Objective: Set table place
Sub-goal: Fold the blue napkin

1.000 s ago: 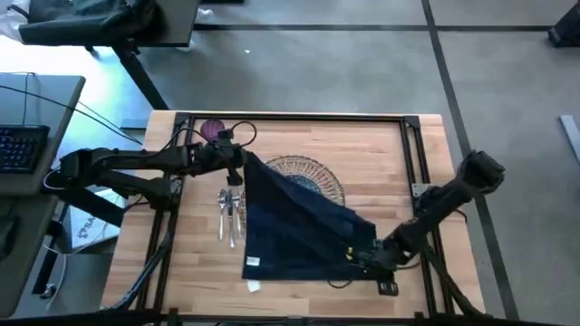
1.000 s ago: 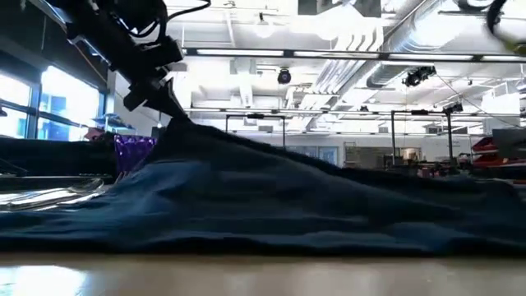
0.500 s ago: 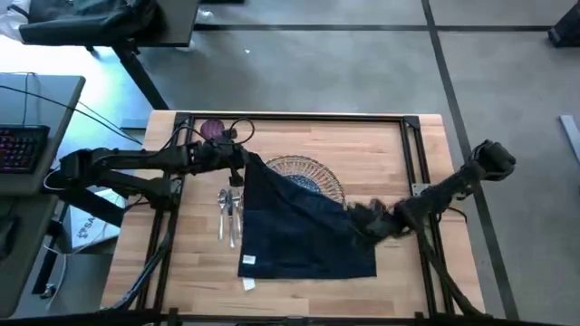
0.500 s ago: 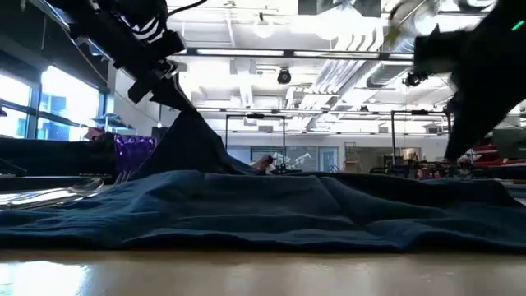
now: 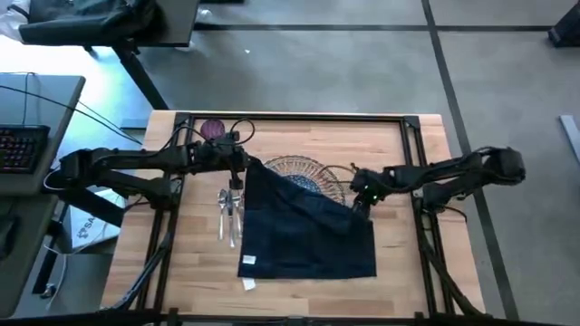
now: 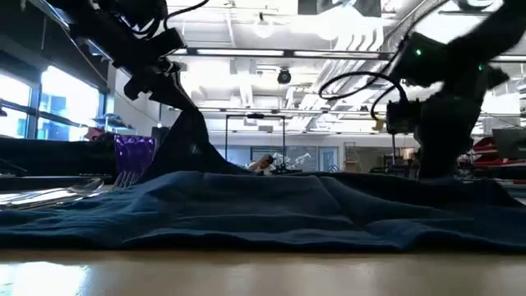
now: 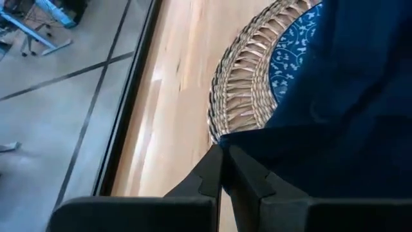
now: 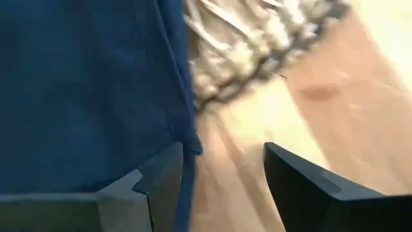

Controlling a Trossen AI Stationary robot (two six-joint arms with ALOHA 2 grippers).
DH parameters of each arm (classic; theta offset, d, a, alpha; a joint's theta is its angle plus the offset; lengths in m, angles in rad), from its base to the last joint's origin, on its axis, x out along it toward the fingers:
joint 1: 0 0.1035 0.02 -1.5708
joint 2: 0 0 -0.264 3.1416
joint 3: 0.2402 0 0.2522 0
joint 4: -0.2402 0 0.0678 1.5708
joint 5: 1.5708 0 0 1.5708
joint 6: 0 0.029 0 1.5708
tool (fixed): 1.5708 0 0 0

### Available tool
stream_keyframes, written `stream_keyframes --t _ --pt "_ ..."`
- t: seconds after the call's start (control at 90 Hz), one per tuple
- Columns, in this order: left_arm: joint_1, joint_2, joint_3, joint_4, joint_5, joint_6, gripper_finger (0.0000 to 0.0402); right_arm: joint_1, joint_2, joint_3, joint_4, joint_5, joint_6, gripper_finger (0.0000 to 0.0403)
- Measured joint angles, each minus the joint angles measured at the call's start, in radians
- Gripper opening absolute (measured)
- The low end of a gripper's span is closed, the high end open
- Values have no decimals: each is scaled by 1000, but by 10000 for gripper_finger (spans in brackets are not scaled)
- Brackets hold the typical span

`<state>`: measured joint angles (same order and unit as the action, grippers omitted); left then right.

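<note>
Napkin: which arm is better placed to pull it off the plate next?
Probably left. The left hand is shut on the napkin corner over the wicker charger; the right hand is open beside its far edge.

The napkin is a plain deep navy cloth with a small white tag at one corner, and it lies over a charger of pale tan woven wicker whose strands fan out in a radial pattern. On the charger the plate shows blue with a fine white scrolling vine pattern, while the fork, knife and spoon are shiny silver and the small cup is translucent purple. The table is light blond wood with visible plank seams, framed by black rails, and both arms are dark.
</note>
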<state>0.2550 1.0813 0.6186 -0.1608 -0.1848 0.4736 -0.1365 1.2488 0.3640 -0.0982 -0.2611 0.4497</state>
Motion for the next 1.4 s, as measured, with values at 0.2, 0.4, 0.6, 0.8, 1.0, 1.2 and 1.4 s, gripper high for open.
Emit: stream_keyframes --t 0.2,0.4,0.6,0.8,1.0,1.2,1.4 --pt "0 0 0 4 0 0 0 -7 0 -70 143 -109 2 187" --pt "0 0 0 8 0 0 0 -7 0 -73 155 -136 -59 136" --pt "0 0 0 9 0 0 0 -7 0 -73 157 -132 -69 37" --pt "-1 0 0 10 0 1 0 -7 -73 -63 112 -74 -67 3" --pt "-1 0 0 45 -7 2 0 -7 -201 64 -201 68 -73 1" --pt "0 0 0 79 -7 2 0 -6 -190 93 -269 92 -66 19" --pt "0 0 0 68 -7 4 0 8 -166 92 -217 92 -92 99"
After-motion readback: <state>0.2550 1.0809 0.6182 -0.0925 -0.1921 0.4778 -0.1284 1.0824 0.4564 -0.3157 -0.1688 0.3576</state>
